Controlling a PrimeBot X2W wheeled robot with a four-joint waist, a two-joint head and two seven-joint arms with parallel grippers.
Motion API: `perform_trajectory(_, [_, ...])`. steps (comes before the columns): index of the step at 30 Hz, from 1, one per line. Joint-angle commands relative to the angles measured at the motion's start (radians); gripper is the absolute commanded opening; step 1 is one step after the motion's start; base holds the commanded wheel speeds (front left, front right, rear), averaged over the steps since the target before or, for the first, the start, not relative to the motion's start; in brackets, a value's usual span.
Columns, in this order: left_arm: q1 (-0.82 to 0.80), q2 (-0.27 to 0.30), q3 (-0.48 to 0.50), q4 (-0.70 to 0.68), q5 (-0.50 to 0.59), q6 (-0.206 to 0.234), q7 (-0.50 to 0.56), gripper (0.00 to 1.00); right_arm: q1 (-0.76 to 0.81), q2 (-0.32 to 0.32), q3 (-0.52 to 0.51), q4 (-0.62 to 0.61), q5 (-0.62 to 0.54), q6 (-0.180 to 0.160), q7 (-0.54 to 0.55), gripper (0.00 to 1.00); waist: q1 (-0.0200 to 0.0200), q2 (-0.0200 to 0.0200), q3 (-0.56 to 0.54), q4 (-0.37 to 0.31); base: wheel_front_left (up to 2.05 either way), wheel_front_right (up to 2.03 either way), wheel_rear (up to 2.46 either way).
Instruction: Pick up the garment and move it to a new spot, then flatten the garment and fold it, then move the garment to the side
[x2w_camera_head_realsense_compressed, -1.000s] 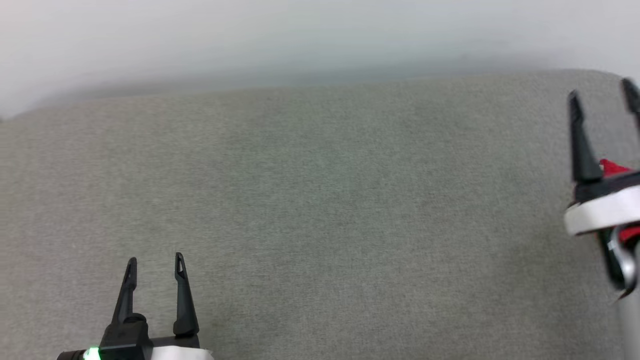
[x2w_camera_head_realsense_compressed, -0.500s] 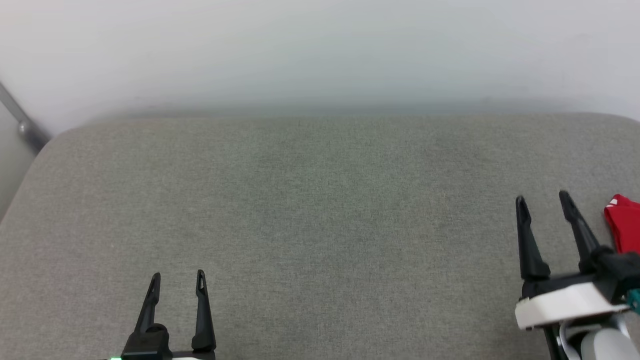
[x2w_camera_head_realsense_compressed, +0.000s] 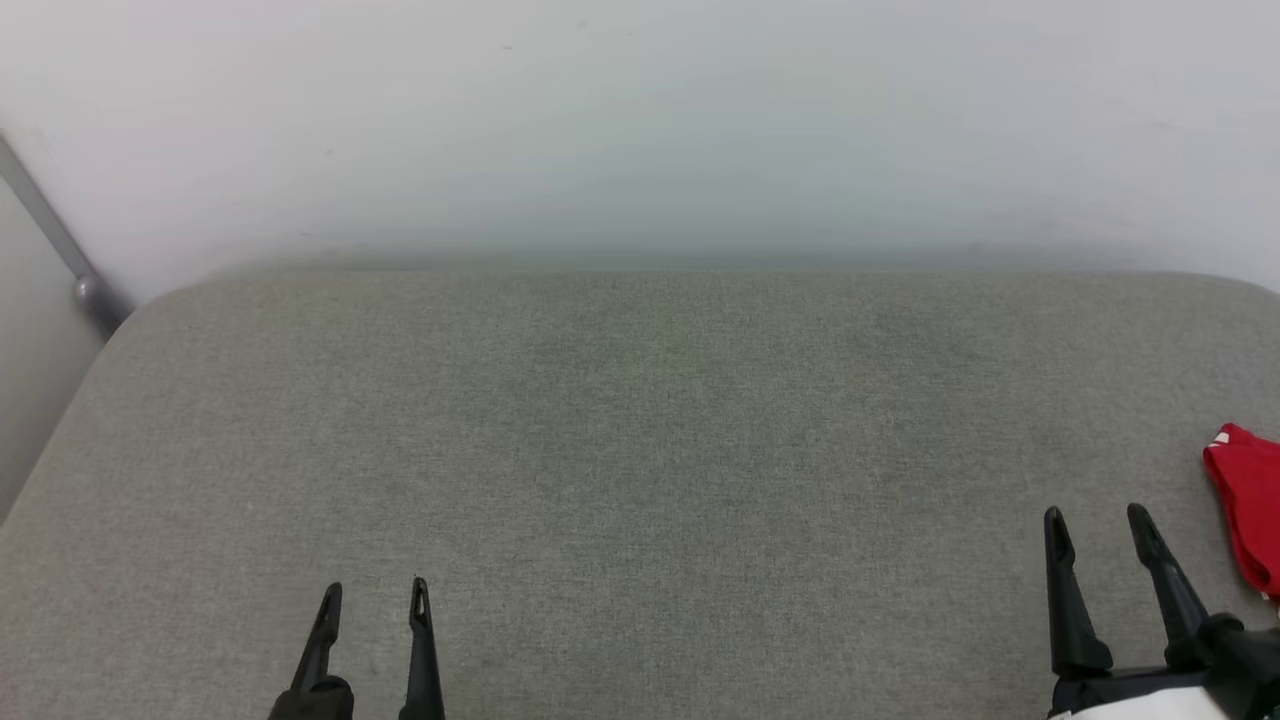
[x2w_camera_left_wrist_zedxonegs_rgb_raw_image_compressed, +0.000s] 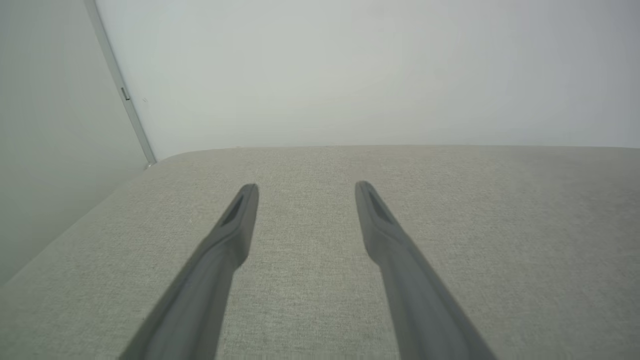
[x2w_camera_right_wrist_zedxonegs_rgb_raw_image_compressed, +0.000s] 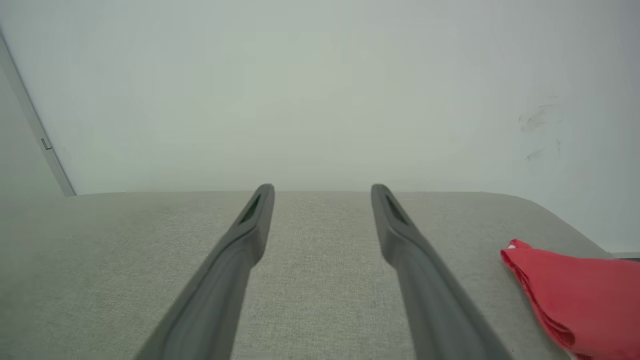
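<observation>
Lying folded at the right edge of the grey fabric worktop (x2w_camera_head_realsense_compressed: 640, 450), the garment (x2w_camera_head_realsense_compressed: 1245, 500) shows as a plain red bundle, partly cut off by the picture's side. In the head view its long axis runs from the near side toward the far side. Its far corner, which carries a small white fleck, points toward the wall (x2w_camera_head_realsense_compressed: 640, 120). The right wrist view shows stacked fold edges along the garment's left side (x2w_camera_right_wrist_zedxonegs_rgb_raw_image_compressed: 575, 295).

The right hand (x2w_camera_head_realsense_compressed: 1095, 513) is just beside the garment on its left and apart from it. Its two dark fingers are spread and hold nothing. The left hand (x2w_camera_head_realsense_compressed: 374, 590) is well apart, low at the worktop's near left, with its fingers also spread and holding nothing.

Bare grey fabric lies between the two hands. A slanted grey metal strip (x2w_camera_head_realsense_compressed: 60, 240) runs down the pale wall at the worktop's far left corner.
</observation>
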Motion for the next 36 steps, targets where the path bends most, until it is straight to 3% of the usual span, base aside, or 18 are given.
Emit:
perform_trajectory(1, [0.008, -0.002, -0.006, 0.006, -0.002, -0.005, -0.002, 1.0, 0.022, 0.006, 0.006, -0.009, 0.015, -0.001, -0.002, 1.0, 0.0001, 0.0, -0.006, 0.001, 0.0, 0.0, 0.0])
perform_trajectory(19, [0.023, -0.002, -0.015, 0.013, -0.023, -0.013, -0.002, 1.0, 0.089, 0.006, -0.001, -0.042, 0.069, -0.001, -0.002, 1.0, 0.0001, 0.0, -0.025, 0.006, 0.0, 0.0, 0.0])
perform_trajectory(20, [0.015, -0.001, -0.017, 0.015, -0.023, -0.014, 0.0, 0.0, 0.081, 0.001, 0.001, -0.032, 0.066, 0.0, 0.0, 0.0, 0.0001, 0.0, -0.025, 0.006, 0.0, 0.0, 0.0])
perform_trajectory(24, [0.023, 0.0, -0.022, 0.042, -0.042, -0.016, 0.002, 0.0, 0.081, 0.002, 0.004, -0.001, 0.083, 0.0, 0.004, 0.0, 0.0001, 0.0, -0.024, 0.006, 0.0, 0.0, 0.0])
perform_trajectory(36, [-0.03, 0.016, -0.008, 0.069, -0.308, -0.05, 0.047, 0.0, 0.029, -0.009, 0.011, 0.038, 0.327, 0.0, 0.055, 0.0, 0.0001, 0.0, -0.018, 0.002, 0.0, 0.0, 0.0])
